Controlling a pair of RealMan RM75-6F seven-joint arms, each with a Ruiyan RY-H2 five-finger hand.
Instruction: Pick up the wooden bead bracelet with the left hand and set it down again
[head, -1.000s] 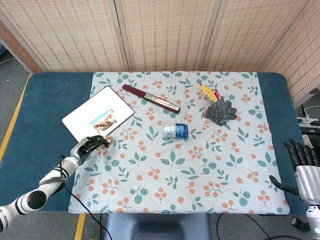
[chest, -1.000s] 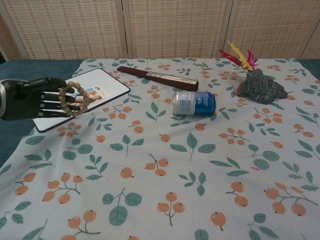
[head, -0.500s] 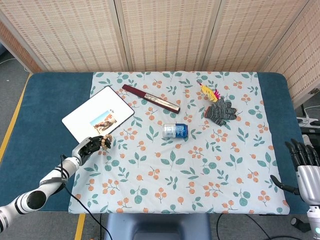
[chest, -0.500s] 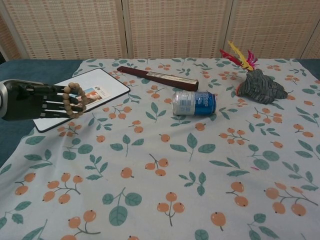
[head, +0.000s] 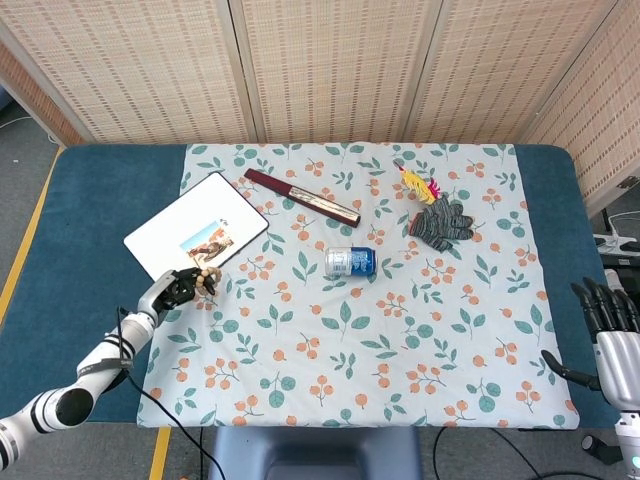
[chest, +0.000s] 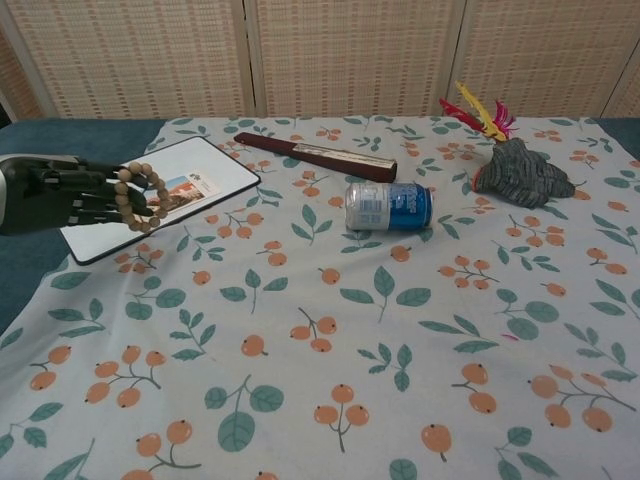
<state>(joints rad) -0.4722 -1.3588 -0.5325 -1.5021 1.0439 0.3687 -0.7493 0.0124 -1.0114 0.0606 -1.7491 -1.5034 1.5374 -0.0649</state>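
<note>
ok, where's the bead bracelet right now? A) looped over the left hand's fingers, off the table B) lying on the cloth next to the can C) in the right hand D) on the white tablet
A: in the chest view the bracelet hangs around the fingers of the left hand, raised above the near edge of the white tablet; the right hand holds nothing, off at the table's far right.

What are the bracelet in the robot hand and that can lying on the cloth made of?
The tan round-bead bracelet looks like matte, unvarnished wood, though the grain is too small to confirm. The silver and blue drink can, on its side, looks like thin metal: its bare end shines.
</note>
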